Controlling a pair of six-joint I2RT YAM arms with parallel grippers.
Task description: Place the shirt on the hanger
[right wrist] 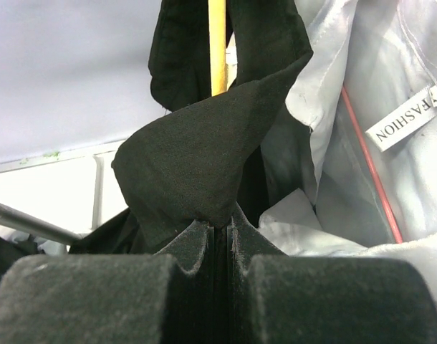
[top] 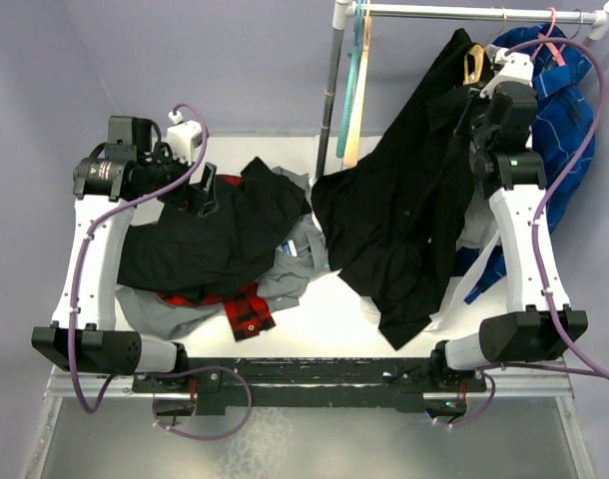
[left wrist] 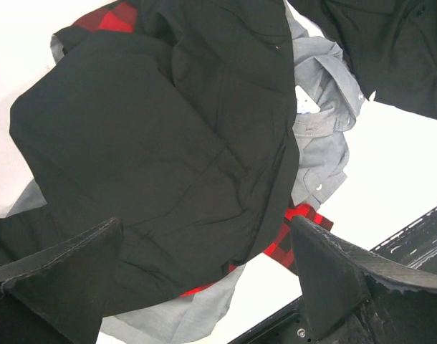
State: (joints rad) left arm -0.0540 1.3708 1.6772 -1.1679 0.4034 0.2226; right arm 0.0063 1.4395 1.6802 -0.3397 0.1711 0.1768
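The black shirt [top: 409, 205] hangs from the upper right by the rack, and its lower part drapes onto the table. My right gripper [top: 476, 95] is shut on a fold of its fabric [right wrist: 204, 158] near the collar; in the right wrist view the jaws [right wrist: 218, 223] stand closed on the cloth. The yellow-orange hanger [top: 473, 62] sits just above, its thin bar [right wrist: 217, 43] running down into the shirt's opening. My left gripper [top: 203, 195] is open and empty [left wrist: 204, 236] above the pile at the left. The black shirt's edge shows in the left wrist view [left wrist: 390, 43].
Under the left gripper lie a black garment with red plaid [top: 210, 239] and a grey shirt [top: 300, 254]. A teal hanger [top: 356, 60] and a pale peach hanger [top: 354, 125] hang from the rail [top: 464, 12]. A blue shirt [top: 564, 120] and a white shirt [right wrist: 390, 86] hang at the right.
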